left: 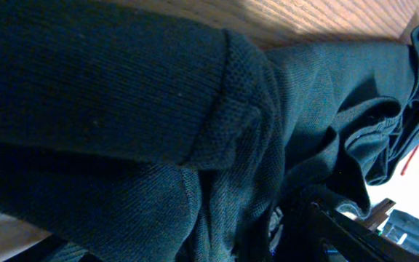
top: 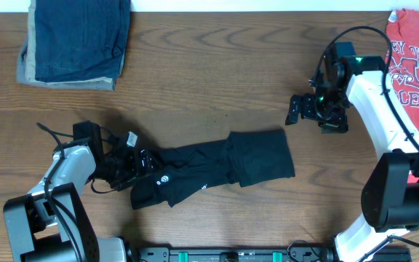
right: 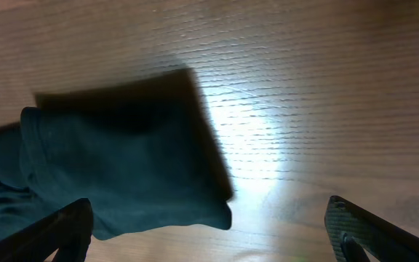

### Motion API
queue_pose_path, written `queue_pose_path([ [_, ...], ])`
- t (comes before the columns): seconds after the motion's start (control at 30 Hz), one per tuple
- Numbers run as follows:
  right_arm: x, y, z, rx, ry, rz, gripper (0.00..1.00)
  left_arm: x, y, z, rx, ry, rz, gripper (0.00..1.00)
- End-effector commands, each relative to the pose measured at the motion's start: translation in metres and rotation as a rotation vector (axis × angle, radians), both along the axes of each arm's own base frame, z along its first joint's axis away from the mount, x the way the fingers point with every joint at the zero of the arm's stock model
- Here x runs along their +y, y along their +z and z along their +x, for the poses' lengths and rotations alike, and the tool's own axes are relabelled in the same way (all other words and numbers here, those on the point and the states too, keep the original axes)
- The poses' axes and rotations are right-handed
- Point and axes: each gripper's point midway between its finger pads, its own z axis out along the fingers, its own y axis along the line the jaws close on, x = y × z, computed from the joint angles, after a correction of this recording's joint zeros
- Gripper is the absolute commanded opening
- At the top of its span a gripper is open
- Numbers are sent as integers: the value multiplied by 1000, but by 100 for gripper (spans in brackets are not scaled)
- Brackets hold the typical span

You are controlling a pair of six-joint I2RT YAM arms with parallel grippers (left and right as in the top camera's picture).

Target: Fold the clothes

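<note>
The clothes, a black shirt (top: 217, 167), lie as a long crumpled strip across the front middle of the table. Its right end is folded into a flat rectangle (top: 262, 156), and a small white round logo (top: 164, 178) shows near its left end. My left gripper (top: 138, 161) sits low at that left end. Dark fabric (left: 158, 124) fills the left wrist view, and only one finger (left: 348, 231) shows, far to the side, with the jaws wide apart. My right gripper (top: 308, 109) hangs open above bare wood, right of the folded end (right: 122, 175), with nothing between its fingers (right: 362, 225).
A folded blue denim and tan stack (top: 75, 40) lies at the back left. A red printed T-shirt (top: 413, 58) lies at the back right, beside the right arm. The arm bases stand along the front edge.
</note>
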Motion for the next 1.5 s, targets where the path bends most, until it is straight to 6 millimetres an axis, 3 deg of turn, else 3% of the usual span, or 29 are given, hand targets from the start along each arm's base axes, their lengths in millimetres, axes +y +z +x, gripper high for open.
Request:
queue_pose_path([
  [0.0, 6, 4, 0, -17, 21, 9, 99, 0, -8, -9, 81, 47, 7, 85],
  [0.23, 7, 4, 0, -18, 26, 10, 99, -6, -4, -9, 125, 106, -39, 89],
  [0.6, 7, 4, -5, -6, 53, 10, 99, -6, -4, -12, 96, 50, -34, 90],
  [1.03, 7, 4, -8, 1, 80, 10, 99, 8, 7, -8, 51, 119, -120, 93],
  [1.47, 7, 4, -4, -14, 80, 11, 99, -16, 9, -28, 89, 24, -168, 93],
])
